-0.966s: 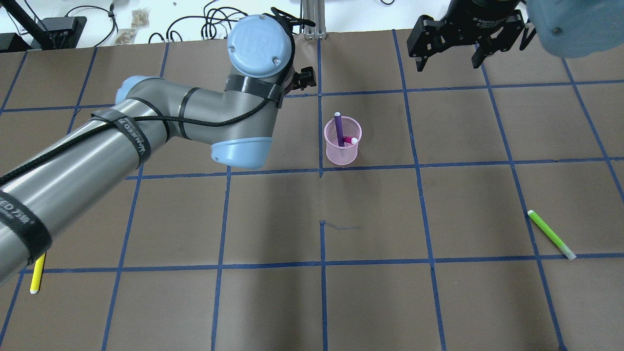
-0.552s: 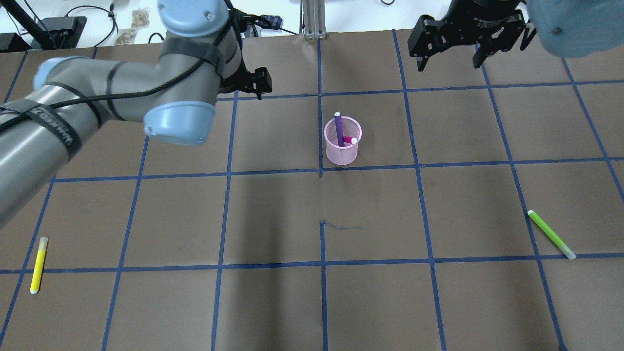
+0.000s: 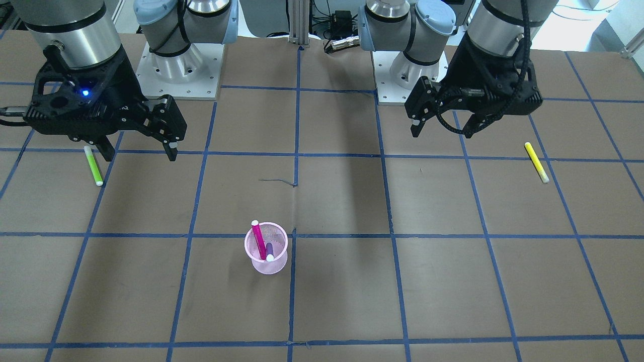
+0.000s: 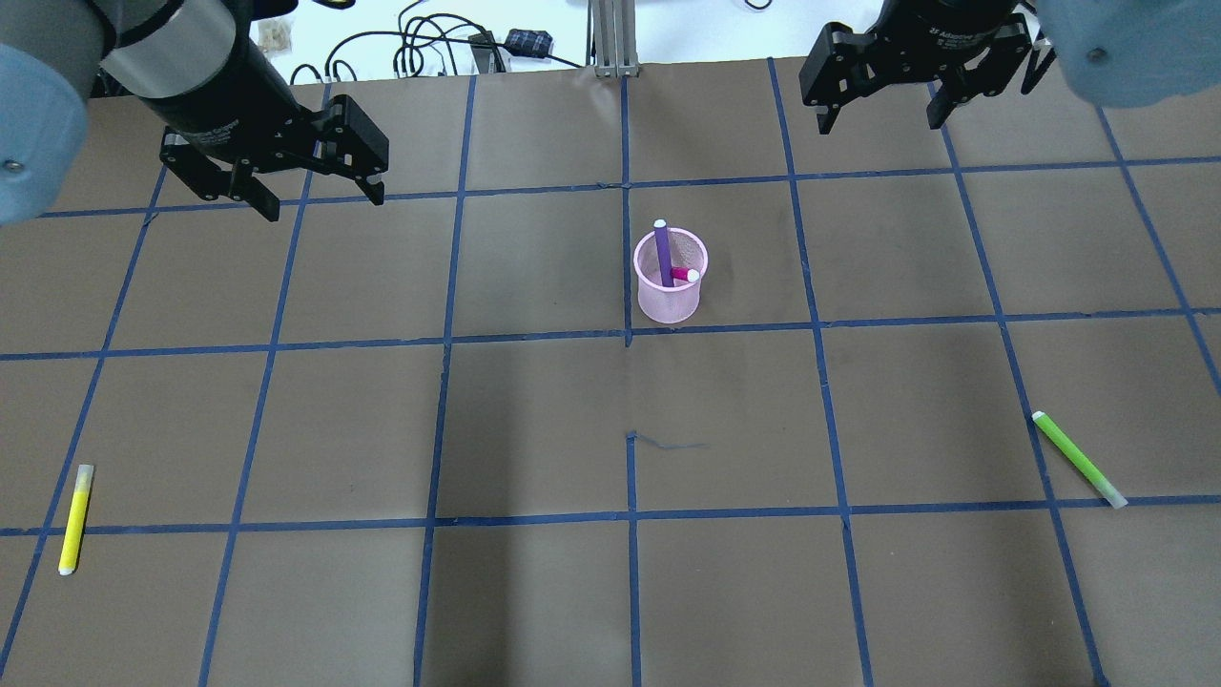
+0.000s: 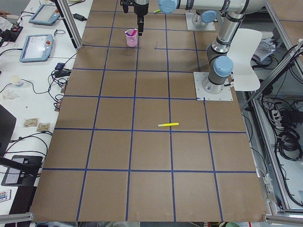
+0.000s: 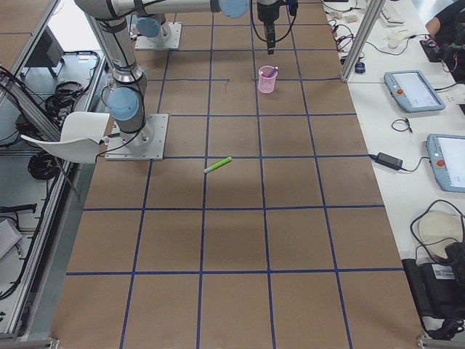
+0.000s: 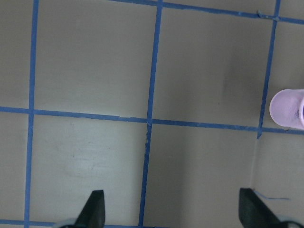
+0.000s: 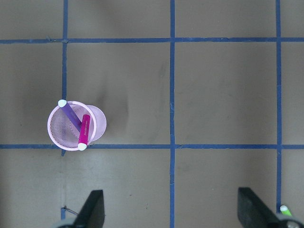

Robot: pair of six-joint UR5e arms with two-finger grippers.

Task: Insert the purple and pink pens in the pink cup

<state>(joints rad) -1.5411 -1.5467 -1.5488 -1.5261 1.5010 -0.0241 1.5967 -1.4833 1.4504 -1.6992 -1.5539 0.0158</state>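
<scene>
The pink mesh cup (image 4: 671, 291) stands upright near the table's middle. It also shows in the front view (image 3: 266, 261) and the right wrist view (image 8: 57, 133). The purple pen (image 4: 662, 250) and the pink pen (image 4: 682, 275) both stand inside it, leaning on the rim. My left gripper (image 4: 322, 202) hovers open and empty, well to the left of the cup. In the left wrist view the cup (image 7: 287, 109) sits at the right edge. My right gripper (image 4: 876, 124) hovers open and empty, to the right of the cup.
A yellow highlighter (image 4: 74, 518) lies at the near left. A green highlighter (image 4: 1079, 459) lies at the near right. Cables and boxes sit past the table's far edge. The arm bases (image 3: 181, 65) stand on the robot's side.
My left arm has swung left, away from the cup, and its gripper now hangs over the left squares. The right gripper, the cup and both pens have not moved.
</scene>
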